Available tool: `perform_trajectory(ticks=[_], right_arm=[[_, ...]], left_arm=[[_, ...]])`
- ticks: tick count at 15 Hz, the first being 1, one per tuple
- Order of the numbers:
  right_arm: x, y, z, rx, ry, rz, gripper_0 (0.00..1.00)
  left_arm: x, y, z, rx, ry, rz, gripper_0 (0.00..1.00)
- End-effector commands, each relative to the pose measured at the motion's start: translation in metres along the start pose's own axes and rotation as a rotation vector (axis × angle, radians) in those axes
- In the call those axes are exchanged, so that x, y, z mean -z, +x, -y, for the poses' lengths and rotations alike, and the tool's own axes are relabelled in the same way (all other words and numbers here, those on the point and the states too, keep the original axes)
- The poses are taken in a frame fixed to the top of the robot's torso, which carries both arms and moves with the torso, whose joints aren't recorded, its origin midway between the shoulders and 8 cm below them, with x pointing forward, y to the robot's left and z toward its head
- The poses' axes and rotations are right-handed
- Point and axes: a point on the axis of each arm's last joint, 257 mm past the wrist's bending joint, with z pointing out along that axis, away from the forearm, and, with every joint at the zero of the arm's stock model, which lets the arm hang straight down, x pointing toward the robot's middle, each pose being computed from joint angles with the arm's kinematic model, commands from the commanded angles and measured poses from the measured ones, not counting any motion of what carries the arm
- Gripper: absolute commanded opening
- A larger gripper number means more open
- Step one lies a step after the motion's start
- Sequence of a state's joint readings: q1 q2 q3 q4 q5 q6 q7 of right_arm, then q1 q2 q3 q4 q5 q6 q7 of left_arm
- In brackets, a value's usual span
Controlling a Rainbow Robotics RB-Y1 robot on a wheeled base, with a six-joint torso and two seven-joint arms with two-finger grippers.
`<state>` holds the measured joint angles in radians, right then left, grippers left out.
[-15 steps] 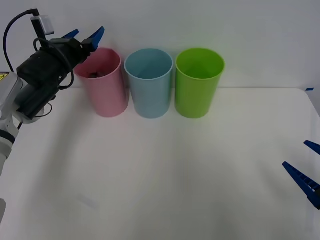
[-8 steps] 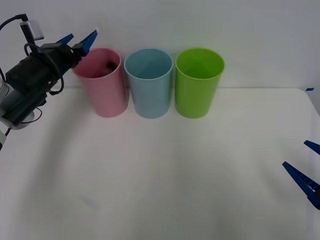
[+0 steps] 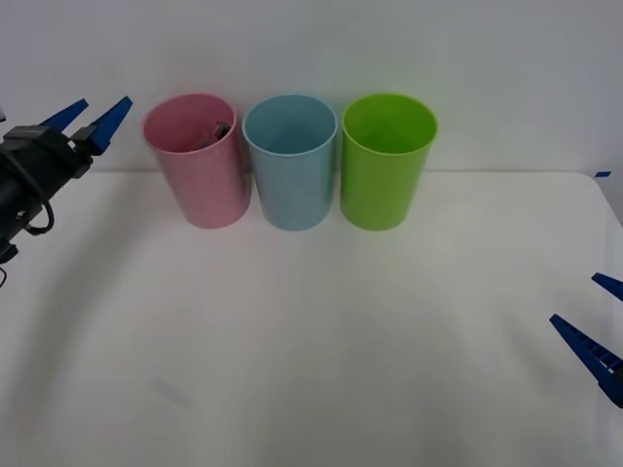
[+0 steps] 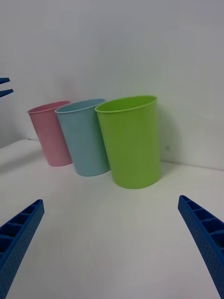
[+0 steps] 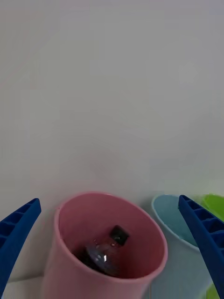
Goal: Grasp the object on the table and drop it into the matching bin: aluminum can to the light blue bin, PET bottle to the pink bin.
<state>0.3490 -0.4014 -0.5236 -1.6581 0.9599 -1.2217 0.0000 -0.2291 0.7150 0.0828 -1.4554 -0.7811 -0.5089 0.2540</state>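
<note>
White table (image 3: 321,341), pale wall behind; both tools (image 3: 90,122) (image 3: 596,326) wide open, empty.

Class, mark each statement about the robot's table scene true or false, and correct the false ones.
1. The bottle lies inside the pink bin. True.
2. The left hand is shut on the bottle. False: it is open and empty, to the left of the pink bin.
3. The light blue bin stands between the pink bin and the green bin. True.
4. The right hand hovers over the green bin. False: it waits open, low at the table's right edge.
</note>
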Motion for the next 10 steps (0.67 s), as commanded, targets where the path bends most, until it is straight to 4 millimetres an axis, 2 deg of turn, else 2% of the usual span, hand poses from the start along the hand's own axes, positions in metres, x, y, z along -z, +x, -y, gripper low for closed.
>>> perform_trajectory(ticks=[1, 5, 10], right_arm=[[0.000, 0.000, 0.000, 0.000, 0.000, 0.000, 1.00], [0.000, 0.000, 0.000, 0.000, 0.000, 0.000, 1.00], [0.000, 0.000, 0.000, 0.000, 0.000, 0.000, 1.00]], left_arm=[[0.045, 0.007, -0.015, -0.031, 0.005, -0.031, 1.00], [0.107, 0.021, -0.030, -0.060, 0.006, -0.084, 1.00], [0.182, 0.049, -0.035, -0.122, 0.011, -0.174, 1.00]])
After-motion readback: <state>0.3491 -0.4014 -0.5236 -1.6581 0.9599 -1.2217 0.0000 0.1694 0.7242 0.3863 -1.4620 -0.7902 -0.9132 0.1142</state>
